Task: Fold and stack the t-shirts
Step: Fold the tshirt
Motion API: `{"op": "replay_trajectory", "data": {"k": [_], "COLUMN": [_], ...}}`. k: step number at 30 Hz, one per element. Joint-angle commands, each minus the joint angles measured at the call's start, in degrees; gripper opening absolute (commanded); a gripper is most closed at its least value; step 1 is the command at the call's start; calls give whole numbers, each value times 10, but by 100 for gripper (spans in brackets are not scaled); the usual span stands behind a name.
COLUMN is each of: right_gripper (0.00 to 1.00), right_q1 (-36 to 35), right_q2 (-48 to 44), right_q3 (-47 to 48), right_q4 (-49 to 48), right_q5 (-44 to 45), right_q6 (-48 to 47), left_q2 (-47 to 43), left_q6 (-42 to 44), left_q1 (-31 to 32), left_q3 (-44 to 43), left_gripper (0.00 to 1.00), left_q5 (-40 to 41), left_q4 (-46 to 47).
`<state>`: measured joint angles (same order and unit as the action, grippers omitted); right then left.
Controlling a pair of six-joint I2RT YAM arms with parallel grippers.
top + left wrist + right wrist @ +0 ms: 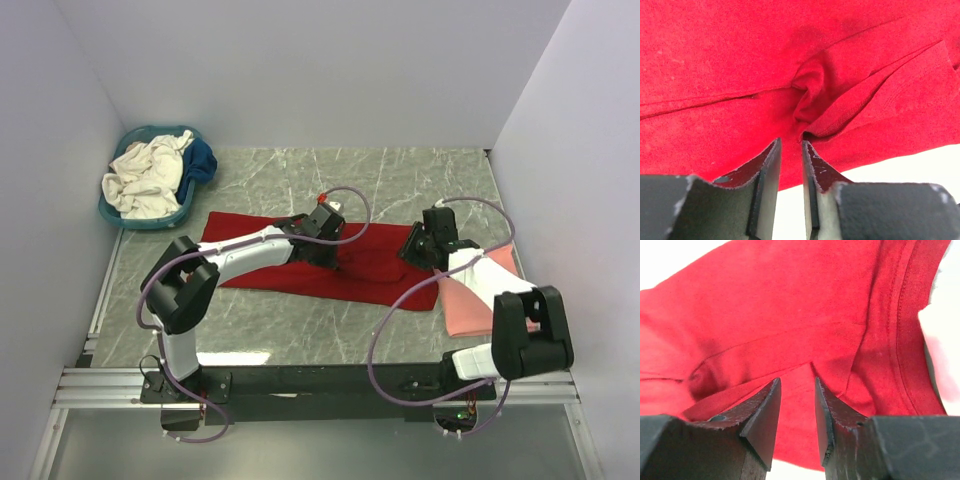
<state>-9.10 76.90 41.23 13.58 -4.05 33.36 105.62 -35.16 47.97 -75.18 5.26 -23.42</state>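
Note:
A deep red t-shirt [375,265] lies spread as a long band across the middle of the table. My left gripper [330,245] hovers low over its middle. In the left wrist view that gripper [790,142] is open with nothing between its fingers, and a bunched fold of the red shirt [810,95] sits just beyond the tips. My right gripper [410,250] is over the shirt's right end. It is open too [797,380], with flat red cloth [790,315] and a stitched hem below it. A salmon pink t-shirt [465,310] lies folded at the right, partly under the right arm.
A teal basket [150,225] stands at the back left, holding a crumpled cream-white shirt [145,175] and a dark blue one [203,160]. White walls close in the table on three sides. Purple cables loop off both arms.

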Motion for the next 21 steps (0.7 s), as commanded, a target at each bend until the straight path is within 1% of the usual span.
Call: {"op": "replay_trajectory", "data": {"k": [1, 7, 12, 15, 16, 18, 19, 21], "right_gripper": [40, 40, 36, 27, 23, 18, 12, 9], "right_q1": [2, 2, 2, 2, 2, 2, 2, 1], "right_q2": [32, 68, 67, 60, 57, 47, 41, 25], "right_q3": [14, 4, -13, -23, -26, -35, -39, -49], "right_q4": [-30, -56, -72, -73, -73, -73, -73, -73], "right_q5": [9, -2, -22, -27, -29, -38, -43, -52], "right_q6": [-6, -4, 0, -1, -1, -1, 0, 0], "left_q2": [-35, -26, 16, 41, 46, 57, 60, 66], "left_q6": [0, 1, 4, 2, 1, -1, -1, -1], "left_q1": [-6, -17, -19, -19, -20, -19, -19, -19], "left_q3": [5, -22, -71, -90, -93, -98, -99, -97], "left_gripper": [31, 36, 37, 37, 37, 36, 36, 36], "left_q5": [-4, -25, -38, -47, -55, -60, -61, -62], "left_q4": [16, 21, 15, 15, 18, 20, 21, 22]}}
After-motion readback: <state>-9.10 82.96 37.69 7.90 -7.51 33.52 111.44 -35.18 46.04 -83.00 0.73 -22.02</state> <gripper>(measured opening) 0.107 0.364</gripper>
